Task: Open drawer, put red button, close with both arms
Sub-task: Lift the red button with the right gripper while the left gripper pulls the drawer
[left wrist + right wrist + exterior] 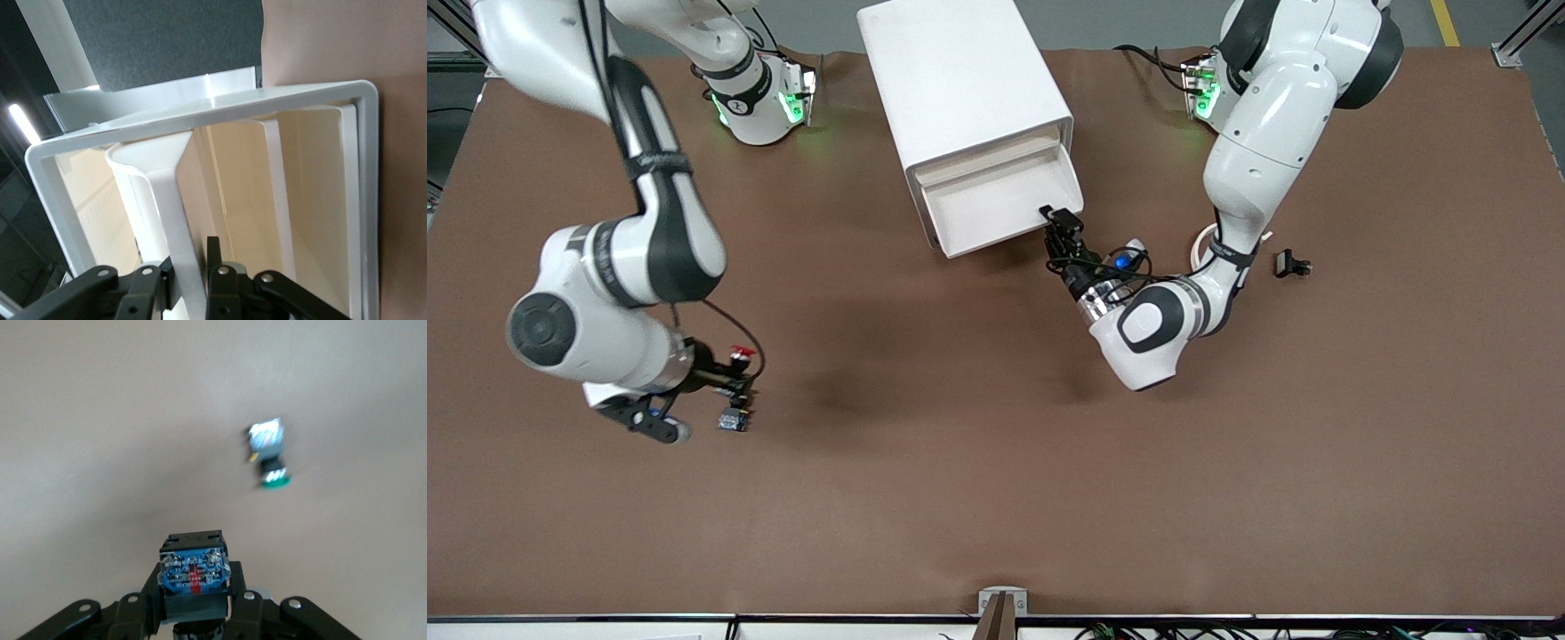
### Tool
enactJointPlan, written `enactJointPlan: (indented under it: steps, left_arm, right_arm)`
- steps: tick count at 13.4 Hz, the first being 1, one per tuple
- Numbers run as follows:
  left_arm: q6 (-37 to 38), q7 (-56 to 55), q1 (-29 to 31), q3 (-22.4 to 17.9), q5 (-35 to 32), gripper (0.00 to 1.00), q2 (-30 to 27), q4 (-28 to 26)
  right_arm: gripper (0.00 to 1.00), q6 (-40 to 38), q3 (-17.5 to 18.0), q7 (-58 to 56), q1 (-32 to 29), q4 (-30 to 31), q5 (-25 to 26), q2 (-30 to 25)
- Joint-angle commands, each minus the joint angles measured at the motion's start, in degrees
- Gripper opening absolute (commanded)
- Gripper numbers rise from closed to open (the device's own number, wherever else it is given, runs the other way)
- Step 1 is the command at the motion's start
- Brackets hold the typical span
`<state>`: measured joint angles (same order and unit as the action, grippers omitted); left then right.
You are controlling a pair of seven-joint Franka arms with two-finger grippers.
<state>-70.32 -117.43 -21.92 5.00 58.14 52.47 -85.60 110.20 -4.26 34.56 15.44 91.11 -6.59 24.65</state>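
The white cabinet (pixel 960 80) has its drawer (pixel 996 209) pulled out toward the front camera, and the drawer's tray shows bare. My left gripper (pixel 1060 220) is at the drawer's front corner toward the left arm's end of the table. In the left wrist view this gripper (pixel 190 267) is shut on the drawer's thin white front wall (pixel 175 220), one finger on each side. My right gripper (pixel 734 387) hangs over the table toward the right arm's end. It is shut on the red button (pixel 193 568), whose blue base faces outward and whose cap is hidden in the right wrist view.
A green-capped button (pixel 270 457) lies on the brown table (pixel 996 462) under the right gripper. A small black part (pixel 1291 264) lies on the table toward the left arm's end, beside the left arm's elbow.
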Motion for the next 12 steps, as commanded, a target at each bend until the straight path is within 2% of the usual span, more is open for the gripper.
enactJointPlan:
  steps: [1, 4, 8, 10, 11, 12]
  left_arm:
    - [-0.5, 0.5, 1.8, 0.1, 1.9, 0.15, -0.9, -0.4]
    - [-0.5, 0.4, 2.8, 0.1, 1.7, 0.18, -0.9, -0.1]
    - [-0.8, 0.5, 4.6, 0.1, 1.7, 0.20, -0.8, -0.1]
    - [-0.8, 0.5, 4.7, 0.1, 1.7, 0.27, -0.7, 0.0]
    - [-0.8, 0.5, 4.7, 0.1, 1.7, 0.42, -0.5, 0.0]
    - [-0.8, 0.5, 4.6, 0.1, 1.6, 0.82, -0.4, 0.0]
  right_arm:
    - [0.00, -4.1, -0.7, 12.1, 5.7, 2.6, -0.2, -6.2]
    - [0.00, -8.2, -0.7, 27.5, 13.0, 2.6, 1.2, -10.0]
    - [0.00, -8.4, -0.4, 45.4, 20.9, 2.4, 1.9, -12.9]
    - [0.00, -8.9, -0.4, 54.1, 25.8, 2.2, 2.0, -13.7]
    - [0.00, -9.1, -0.4, 57.3, 28.1, 2.3, 2.2, -13.7]
    - [0.00, -9.4, -0.4, 59.5, 29.6, 2.5, 2.7, -13.6]
